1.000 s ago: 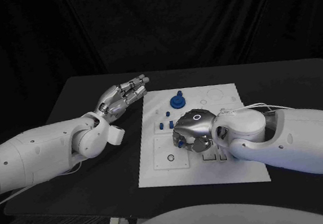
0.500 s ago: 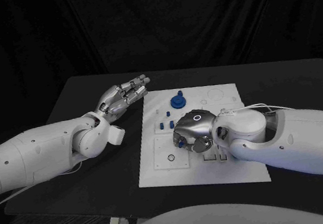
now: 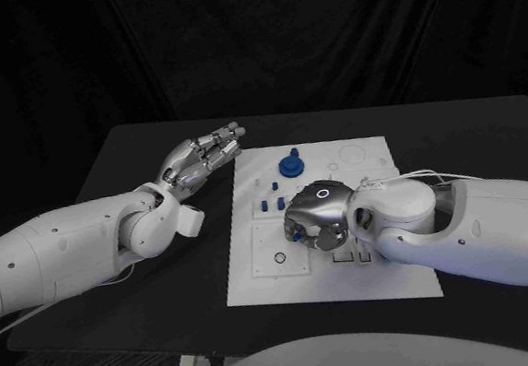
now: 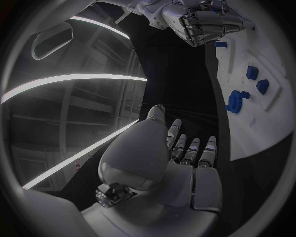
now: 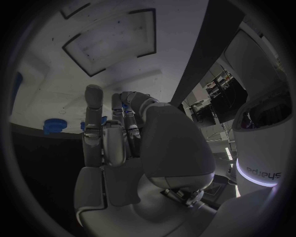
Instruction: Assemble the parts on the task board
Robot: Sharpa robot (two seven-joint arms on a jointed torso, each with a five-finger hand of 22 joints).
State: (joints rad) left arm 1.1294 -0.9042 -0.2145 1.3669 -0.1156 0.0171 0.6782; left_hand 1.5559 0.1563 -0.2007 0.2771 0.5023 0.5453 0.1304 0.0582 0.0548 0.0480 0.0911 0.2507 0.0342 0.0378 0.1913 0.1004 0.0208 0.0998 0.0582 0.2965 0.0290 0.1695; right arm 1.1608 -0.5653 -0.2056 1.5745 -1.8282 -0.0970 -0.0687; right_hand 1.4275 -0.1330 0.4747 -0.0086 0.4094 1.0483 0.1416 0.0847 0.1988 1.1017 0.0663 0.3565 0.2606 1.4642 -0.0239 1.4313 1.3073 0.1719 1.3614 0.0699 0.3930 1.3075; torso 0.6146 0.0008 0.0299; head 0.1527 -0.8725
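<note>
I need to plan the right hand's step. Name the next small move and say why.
Probably open the right hand over the task board. It hovers over the board's middle with fingers curled around what looks like a small blue part, while the left hand hovers open beside the board, holding nothing. Whether the part sits over a slot is hidden.

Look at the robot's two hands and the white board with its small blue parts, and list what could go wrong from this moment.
1. The right hand curls its fingers over the middle of the white plastic task board, with a small blue part showing at them; the part could slip or seat askew.
2. That hand hides its work area from the head camera.
3. The left hand hovers beside the board, not steadying it, so the board could shift.
</note>
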